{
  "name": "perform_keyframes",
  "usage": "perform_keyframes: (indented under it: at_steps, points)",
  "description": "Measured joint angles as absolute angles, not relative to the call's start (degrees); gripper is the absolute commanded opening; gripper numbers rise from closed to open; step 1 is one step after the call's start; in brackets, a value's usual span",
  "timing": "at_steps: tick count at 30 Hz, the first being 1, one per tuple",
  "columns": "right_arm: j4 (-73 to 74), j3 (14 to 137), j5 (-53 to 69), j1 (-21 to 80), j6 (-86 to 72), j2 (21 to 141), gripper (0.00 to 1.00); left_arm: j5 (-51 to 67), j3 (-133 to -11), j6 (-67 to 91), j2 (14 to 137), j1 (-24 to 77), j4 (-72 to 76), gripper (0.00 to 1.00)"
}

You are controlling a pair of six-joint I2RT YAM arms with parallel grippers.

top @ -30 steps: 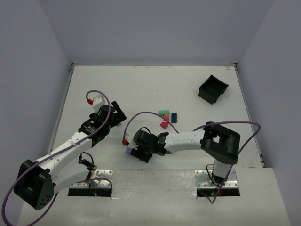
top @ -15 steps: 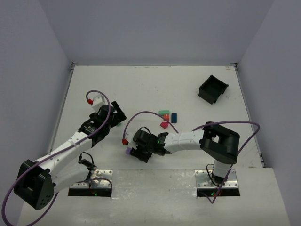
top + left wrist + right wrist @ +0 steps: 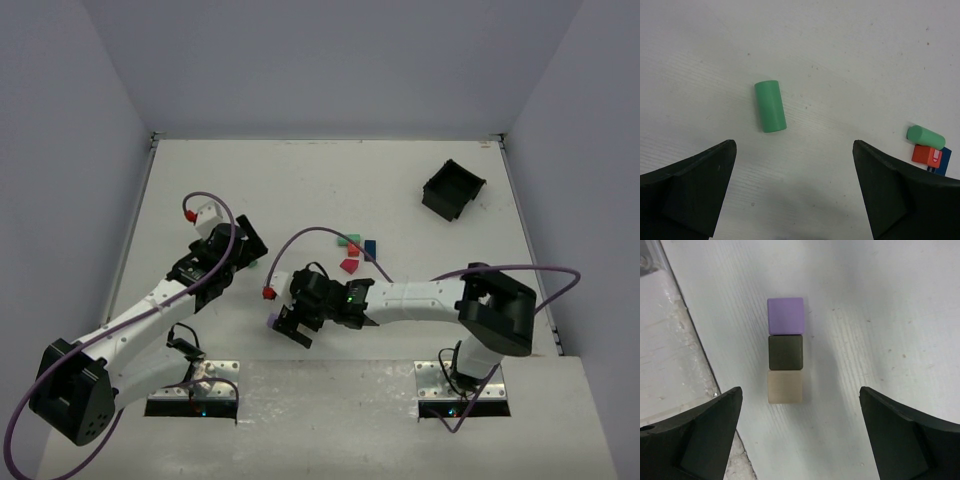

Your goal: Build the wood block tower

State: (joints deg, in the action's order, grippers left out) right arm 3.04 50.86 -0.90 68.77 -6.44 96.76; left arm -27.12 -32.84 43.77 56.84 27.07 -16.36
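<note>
A white desk [image 3: 300,180] with a faintly ribbed, lightly speckled surface forms the base of a small enclosure. A plain pale lavender-grey back wall [image 3: 330,60], left wall [image 3: 70,150] and right wall [image 3: 585,150] rise from its edges. The light is soft and even.

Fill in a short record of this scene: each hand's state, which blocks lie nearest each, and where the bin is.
Left hand: open, empty
Nearest block: green cylinder, lying on its side
Right hand: open, empty
Nearest blocks: purple cube, dark cube, tan cube, touching in a line
Black bin: far right
</note>
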Motion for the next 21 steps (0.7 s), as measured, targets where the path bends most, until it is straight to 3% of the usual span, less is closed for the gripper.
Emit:
perform_keyframes:
  at_steps: [13, 21]
  points:
    - [-1.3, 40.0, -7.1, 68.5, -6.5, 77.0, 0.99, -31.9, -35.7, 45.1, 68.6, 26.9, -17.1, 1.00]
    - [-6.6, 32.2, -7.5, 60.2, -10.0, 73.0, 0.99, -32.1, -37.2, 44.0, 76.3, 25.5, -14.7, 0.99]
